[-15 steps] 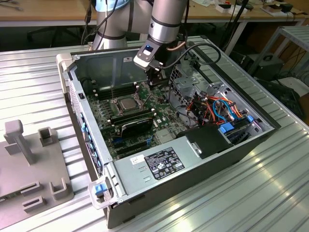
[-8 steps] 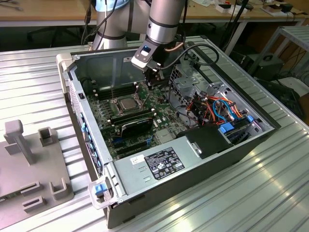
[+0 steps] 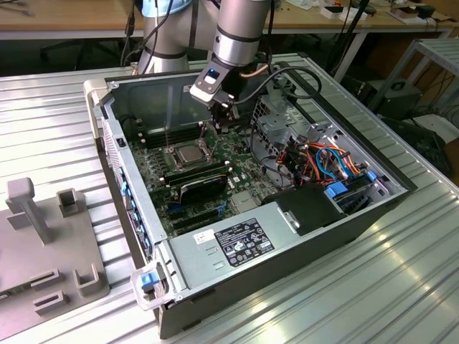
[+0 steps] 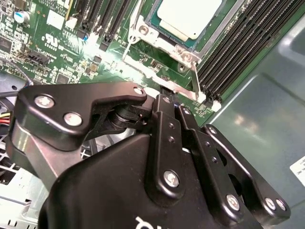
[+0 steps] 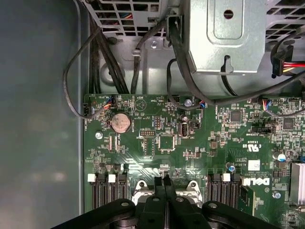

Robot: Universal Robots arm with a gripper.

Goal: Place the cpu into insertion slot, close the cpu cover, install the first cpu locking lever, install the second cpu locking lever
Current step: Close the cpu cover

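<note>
Judging from the exterior view, closing the CPU cover is the step in hand. The chip already sits in its socket on the green board, and one thin lever stands upright beside it. The gripper hangs just above the far edge of the socket. To do this well, I would keep the push low and along the cover's own arc. The cover is thin and could slip off a fingertip onto the board.

In the second wrist view the chip lies uncovered, with the cover still standing open. One lever runs along one side of the frame and a second lever along the other, by the memory slots. The gripper is near the frame's edge with its jaws drawn together. Nothing is pinched between them.

In the first wrist view the gripper again shows its jaws meeting, right over the socket's edge. Beyond it are a coin battery and loose black cables.

The open case rests on a ribbed metal table, beside a grey fixture. Wooden benches stand behind.
</note>
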